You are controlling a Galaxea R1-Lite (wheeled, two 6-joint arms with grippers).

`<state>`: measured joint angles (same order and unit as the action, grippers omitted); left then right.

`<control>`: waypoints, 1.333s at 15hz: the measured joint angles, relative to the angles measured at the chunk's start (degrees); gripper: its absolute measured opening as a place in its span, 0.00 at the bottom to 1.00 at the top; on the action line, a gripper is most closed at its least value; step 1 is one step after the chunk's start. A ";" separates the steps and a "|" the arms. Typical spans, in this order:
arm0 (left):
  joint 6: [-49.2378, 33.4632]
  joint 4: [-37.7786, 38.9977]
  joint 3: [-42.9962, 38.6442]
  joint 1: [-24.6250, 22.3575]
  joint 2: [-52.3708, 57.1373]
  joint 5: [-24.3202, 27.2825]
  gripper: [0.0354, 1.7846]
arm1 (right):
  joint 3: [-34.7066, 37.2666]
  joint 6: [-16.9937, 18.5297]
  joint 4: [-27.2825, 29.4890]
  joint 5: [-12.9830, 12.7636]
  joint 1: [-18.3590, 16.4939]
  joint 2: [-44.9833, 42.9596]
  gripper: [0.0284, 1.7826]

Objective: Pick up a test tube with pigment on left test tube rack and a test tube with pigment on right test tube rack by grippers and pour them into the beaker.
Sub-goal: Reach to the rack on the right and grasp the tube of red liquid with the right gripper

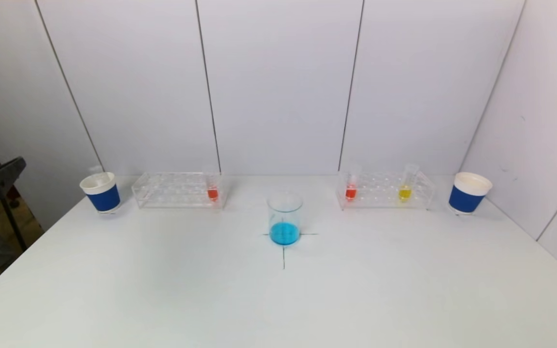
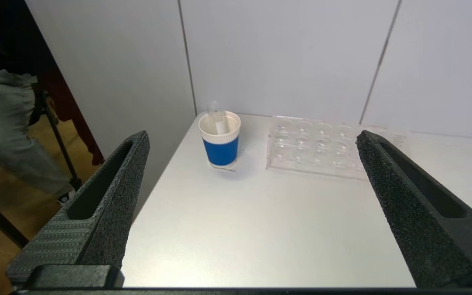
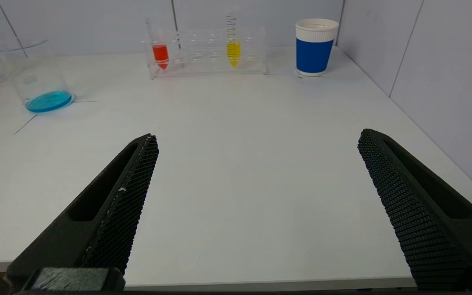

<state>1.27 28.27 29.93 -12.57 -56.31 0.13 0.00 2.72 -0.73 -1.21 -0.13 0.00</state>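
The left rack [image 1: 178, 190] holds one tube with red pigment [image 1: 212, 186] at its end nearest the beaker [image 1: 285, 218], and the right rack [image 1: 385, 190] holds a red tube [image 1: 351, 185] at its beaker end and a yellow tube [image 1: 406, 186] further along; all stand roughly upright in their holes. These look like thin, clear, light tubes, smooth and likely slippery, and probably brittle under a hard squeeze, so a gentle hold on the bare upper wall above the liquid, clear of the rack top, seems best, lifting straight up before tilting. The beaker stands between the racks on a cross mark and already has blue liquid at its bottom. A blue-banded paper cup [image 1: 101, 192] sits beyond the left rack and another cup [image 1: 469, 192] beyond the right one. The left gripper [image 2: 252, 137] hangs wide open and empty, near the counter's left edge, well back from the racks; the right gripper [image 3: 258, 135] is likewise wide open and empty over the near right side. The counter [image 1: 278, 299] is plain white and smooth, closed in by pale panel walls [image 1: 278, 87].
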 joint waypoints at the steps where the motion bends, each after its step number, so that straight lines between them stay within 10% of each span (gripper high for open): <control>1: -0.56 -3.88 -0.63 0.00 3.89 1.66 0.99 | 0.00 0.00 0.02 -0.02 0.04 0.00 1.00; 13: -7.28 -49.49 6.17 0.48 34.05 18.97 0.99 | 0.00 -0.02 0.05 0.00 -0.02 0.00 1.00; 20: -5.95 -53.30 8.57 0.80 40.11 17.47 0.99 | 0.00 -0.02 0.02 0.00 0.02 0.00 1.00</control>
<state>-4.68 -25.03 38.50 -11.76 -16.20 17.60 0.00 2.69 -0.71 -1.21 -0.11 0.00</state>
